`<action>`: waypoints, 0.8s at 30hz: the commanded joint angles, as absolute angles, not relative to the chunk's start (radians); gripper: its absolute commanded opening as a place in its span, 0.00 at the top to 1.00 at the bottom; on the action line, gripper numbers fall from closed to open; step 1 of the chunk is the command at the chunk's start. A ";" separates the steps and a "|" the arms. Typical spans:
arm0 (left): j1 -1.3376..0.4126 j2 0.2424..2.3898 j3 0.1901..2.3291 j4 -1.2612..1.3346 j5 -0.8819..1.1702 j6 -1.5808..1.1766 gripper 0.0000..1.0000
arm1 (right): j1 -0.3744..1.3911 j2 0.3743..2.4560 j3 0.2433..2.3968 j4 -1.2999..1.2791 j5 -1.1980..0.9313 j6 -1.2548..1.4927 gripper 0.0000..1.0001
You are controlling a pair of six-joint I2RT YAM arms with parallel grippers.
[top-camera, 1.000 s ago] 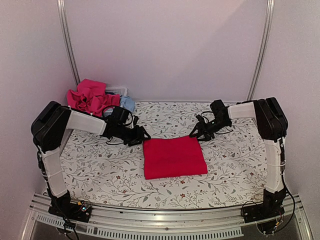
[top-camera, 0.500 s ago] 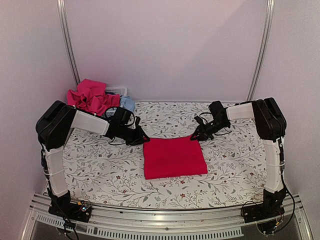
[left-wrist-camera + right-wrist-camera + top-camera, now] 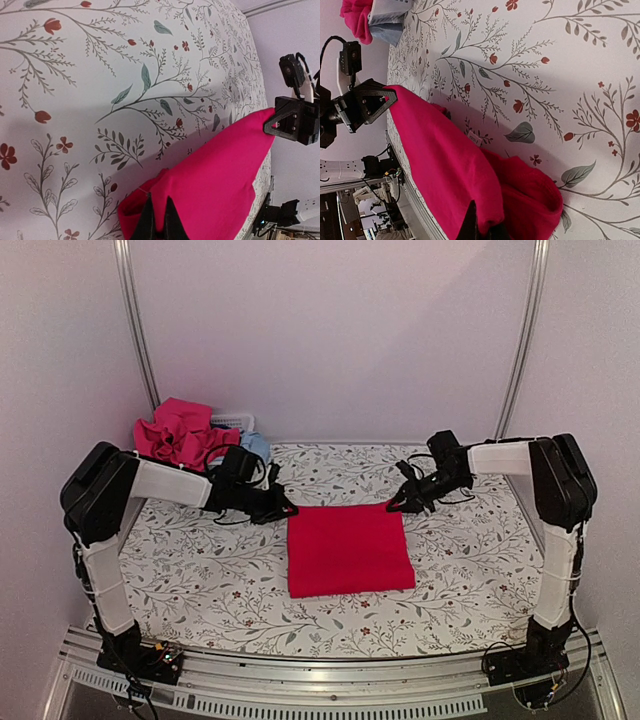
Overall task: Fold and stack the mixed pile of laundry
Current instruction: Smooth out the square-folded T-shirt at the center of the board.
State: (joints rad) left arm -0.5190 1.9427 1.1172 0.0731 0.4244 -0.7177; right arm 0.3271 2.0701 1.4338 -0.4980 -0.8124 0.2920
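1. The folded red cloth (image 3: pixel 349 550) lies at the middle of the flower-printed bench (image 3: pixel 460 570).
2. The left gripper (image 3: pixel 288 511) is pinched on its far left corner, and the right gripper (image 3: pixel 392 506) clamps its far right corner.
3. At the far left, a white basket (image 3: pixel 236 421) holds heaped pink-magenta pieces (image 3: pixel 178 432), with a light blue piece (image 3: pixel 256 446) at its right side.

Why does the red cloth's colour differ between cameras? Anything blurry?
Top view: soft even light, red cloth crisp. Left wrist view: it reads pinker, casting a soft shadow on the tablecloth. Right wrist view: deeper red, similar shadow, no blur.
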 commanded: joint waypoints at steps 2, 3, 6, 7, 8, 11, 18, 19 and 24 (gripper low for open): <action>-0.519 1.915 1.114 0.093 0.426 -0.697 1.00 | 0.310 1.996 1.360 -0.516 -0.774 0.285 1.00; -0.518 1.925 1.121 0.091 0.426 -0.697 1.00 | 0.306 1.996 1.349 -0.513 -0.771 0.281 1.00; -0.521 1.962 1.137 0.091 0.423 -0.697 1.00 | 0.298 2.014 1.338 -0.487 -0.760 0.280 1.00; -0.521 1.974 1.143 0.092 0.420 -0.698 1.00 | 0.298 2.023 1.347 -0.482 -0.752 0.280 1.00; -0.521 1.987 1.150 0.093 0.420 -0.699 1.00 | 0.297 2.042 1.358 -0.475 -0.742 0.281 1.00; -0.520 2.029 1.182 0.087 0.414 -0.698 1.00 | 0.296 2.095 1.415 -0.477 -0.719 0.277 1.00; -0.520 2.113 1.268 0.041 0.379 -0.690 1.00 | 0.293 2.187 1.491 -0.498 -0.688 0.260 0.96; -0.518 2.113 1.271 0.036 0.374 -0.692 0.98 | 0.292 2.194 1.499 -0.506 -0.687 0.259 0.88; -0.515 1.984 1.203 0.024 0.321 -0.669 0.63 | 0.287 2.165 1.538 -0.585 -0.635 0.228 0.50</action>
